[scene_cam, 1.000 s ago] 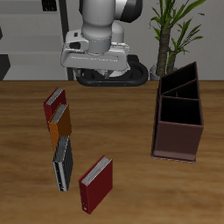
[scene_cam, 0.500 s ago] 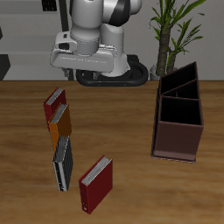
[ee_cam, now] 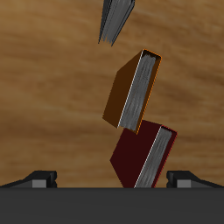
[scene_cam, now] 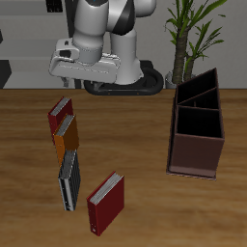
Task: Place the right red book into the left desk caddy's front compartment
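The right red book (scene_cam: 59,114) is a slim dark maroon hardcover standing upright on the table, farthest back in a row of books; it also shows in the wrist view (ee_cam: 143,153). The orange book (scene_cam: 66,134) stands close to it, just nearer the front edge, and shows in the wrist view (ee_cam: 131,90) too. My gripper (scene_cam: 83,69) hangs high above the table, behind the books, open and empty; the wrist view (ee_cam: 112,179) shows its fingertips (ee_cam: 39,179) wide apart. The dark brown desk caddy (scene_cam: 196,159) stands across the table, its end compartment (scene_cam: 200,125) nearest the front edge black inside.
A grey-black book (scene_cam: 68,180) and a brighter crimson book (scene_cam: 106,201) stand nearer the front edge. A potted plant (scene_cam: 188,34) stands behind the caddy. The robot's dark base (scene_cam: 121,82) sits at the table's back.
The arm has swung sideways at the same height, away from the caddy and toward the row of books. The gripper stays open. No book has moved.
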